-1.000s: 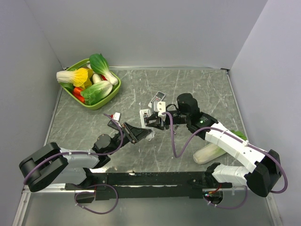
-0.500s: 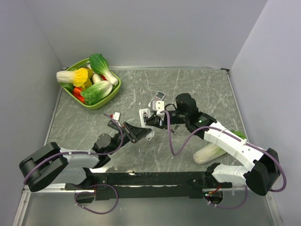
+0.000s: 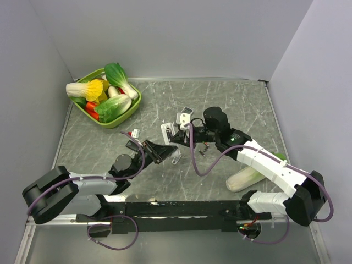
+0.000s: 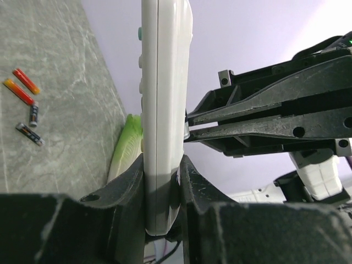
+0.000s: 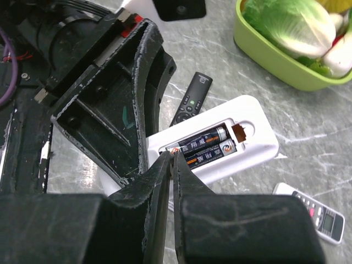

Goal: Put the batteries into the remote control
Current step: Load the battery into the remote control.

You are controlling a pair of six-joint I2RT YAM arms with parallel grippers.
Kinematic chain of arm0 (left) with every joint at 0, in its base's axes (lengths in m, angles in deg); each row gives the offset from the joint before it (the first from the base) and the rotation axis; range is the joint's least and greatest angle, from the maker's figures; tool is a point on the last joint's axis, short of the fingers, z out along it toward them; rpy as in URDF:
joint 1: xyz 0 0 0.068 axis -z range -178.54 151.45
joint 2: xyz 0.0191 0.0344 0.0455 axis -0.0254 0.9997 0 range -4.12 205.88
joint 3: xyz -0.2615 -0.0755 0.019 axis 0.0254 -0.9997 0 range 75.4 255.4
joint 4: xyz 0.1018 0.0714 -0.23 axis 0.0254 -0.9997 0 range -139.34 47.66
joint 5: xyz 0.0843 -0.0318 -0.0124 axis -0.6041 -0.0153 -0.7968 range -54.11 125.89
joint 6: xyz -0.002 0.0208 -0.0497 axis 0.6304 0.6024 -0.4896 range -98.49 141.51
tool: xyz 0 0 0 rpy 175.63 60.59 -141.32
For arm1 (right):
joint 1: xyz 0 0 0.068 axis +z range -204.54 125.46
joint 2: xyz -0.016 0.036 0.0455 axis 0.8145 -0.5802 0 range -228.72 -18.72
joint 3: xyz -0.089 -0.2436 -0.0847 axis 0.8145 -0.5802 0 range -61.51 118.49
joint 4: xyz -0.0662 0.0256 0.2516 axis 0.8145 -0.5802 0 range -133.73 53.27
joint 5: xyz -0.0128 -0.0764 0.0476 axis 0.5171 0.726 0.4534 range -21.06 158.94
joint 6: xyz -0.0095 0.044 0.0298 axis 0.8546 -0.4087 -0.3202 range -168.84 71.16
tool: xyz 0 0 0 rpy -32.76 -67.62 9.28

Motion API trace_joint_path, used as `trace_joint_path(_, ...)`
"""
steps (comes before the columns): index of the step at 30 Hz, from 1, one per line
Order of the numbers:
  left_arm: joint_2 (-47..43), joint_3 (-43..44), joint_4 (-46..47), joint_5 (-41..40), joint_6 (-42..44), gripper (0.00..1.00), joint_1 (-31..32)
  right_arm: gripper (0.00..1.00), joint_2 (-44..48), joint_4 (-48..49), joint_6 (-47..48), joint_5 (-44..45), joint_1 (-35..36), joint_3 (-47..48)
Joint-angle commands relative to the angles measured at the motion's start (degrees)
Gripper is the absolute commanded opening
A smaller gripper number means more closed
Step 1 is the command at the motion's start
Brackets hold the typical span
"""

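Note:
My left gripper (image 4: pixel 162 181) is shut on a white remote (image 4: pixel 164 99), held edge-on; in the top view it sits at the table's middle (image 3: pixel 158 152). In the right wrist view the remote (image 5: pixel 250 140) shows its open back compartment with two dark batteries (image 5: pixel 204 147) lying in it side by side. My right gripper (image 5: pixel 172 158) is shut and empty, its tips touching the left end of those batteries. Several loose batteries lie on the table in the left wrist view: two orange-red ones (image 4: pixel 22 86) and two dark ones (image 4: pixel 31 124).
A green basket (image 3: pixel 130 110) of toy vegetables stands at the back left. A black remote (image 5: pixel 190 99) and another white remote (image 5: pixel 324 217) lie nearby on the table. A cabbage (image 3: pixel 247 176) lies under the right arm. Grey walls close in three sides.
My right gripper has moved a little left and back, onto the held remote. The left gripper has shifted the remote slightly.

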Motion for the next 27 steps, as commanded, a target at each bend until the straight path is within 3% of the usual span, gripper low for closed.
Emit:
trace_joint_path(1, -2.9, 5.3, 5.1, 7.7, 4.0, 0.01, 3.7, 0.09, -3.0, 0.8, -0.5, 6.4, 0.8, 3.4)
trace_joint_path(11, -7.2, 9.9, -8.2, 7.4, 12.9, 0.01, 5.6, 0.03, -7.6, -7.5, -5.0, 13.0, 2.7, 11.7)
trace_joint_path(17, -10.7, 13.6, -20.8, 5.9, 21.2, 0.01, 7.1, 0.03, -9.9, -11.5, -8.4, 16.8, 4.2, 15.5)
trace_joint_path(27, -17.7, 9.6, -29.0, -5.9, 22.6, 0.01, 6.8, 0.03, -3.2, -7.4, -12.1, 16.5, 4.6, 12.5)
